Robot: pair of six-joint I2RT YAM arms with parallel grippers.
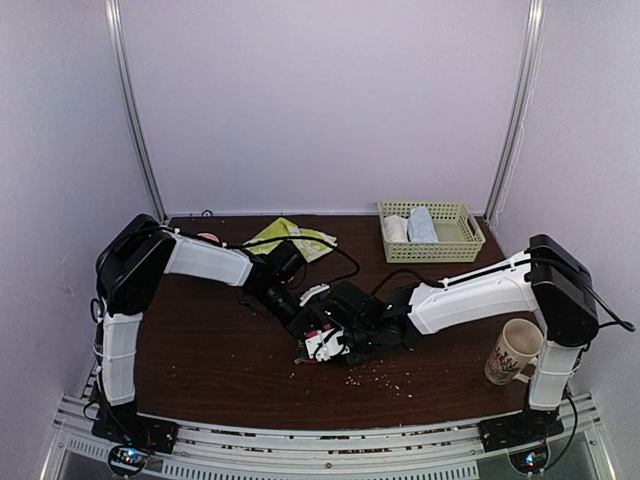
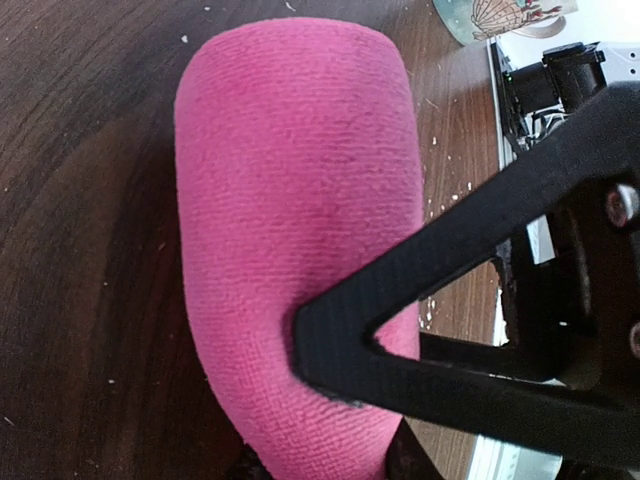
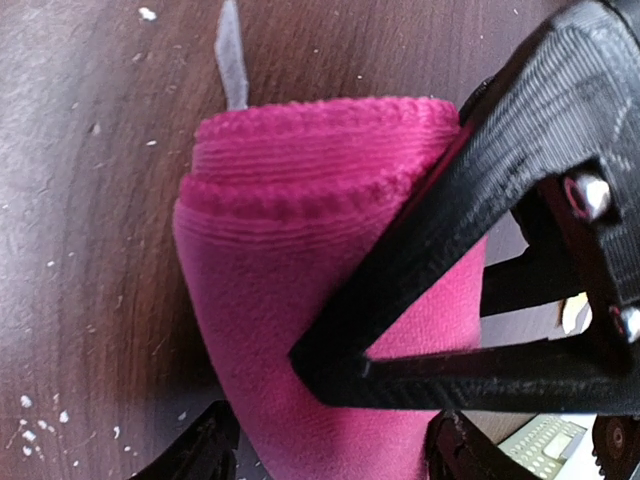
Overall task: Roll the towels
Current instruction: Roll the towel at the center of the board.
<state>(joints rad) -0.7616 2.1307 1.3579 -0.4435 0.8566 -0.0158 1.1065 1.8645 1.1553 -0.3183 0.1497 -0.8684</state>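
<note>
Hot-pink towel (image 2: 290,230), rolled, lay midway across the tabletop (image 1: 220,350) toward its near edge; we saw the left fingers (image 2: 450,260) clamped on it, and the right fingers (image 3: 430,260) closing on it.

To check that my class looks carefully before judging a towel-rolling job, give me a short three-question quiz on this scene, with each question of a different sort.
1. True or false: the pink towel lies flat and unrolled.
2. What is in the basket? A: a mug. B: two cloths. C: nothing.
3. Fill in: the yellow-green cloth lies at the ___ edge of the table, seen from the arms.

Key: 1 false; 2 B; 3 far.
</note>
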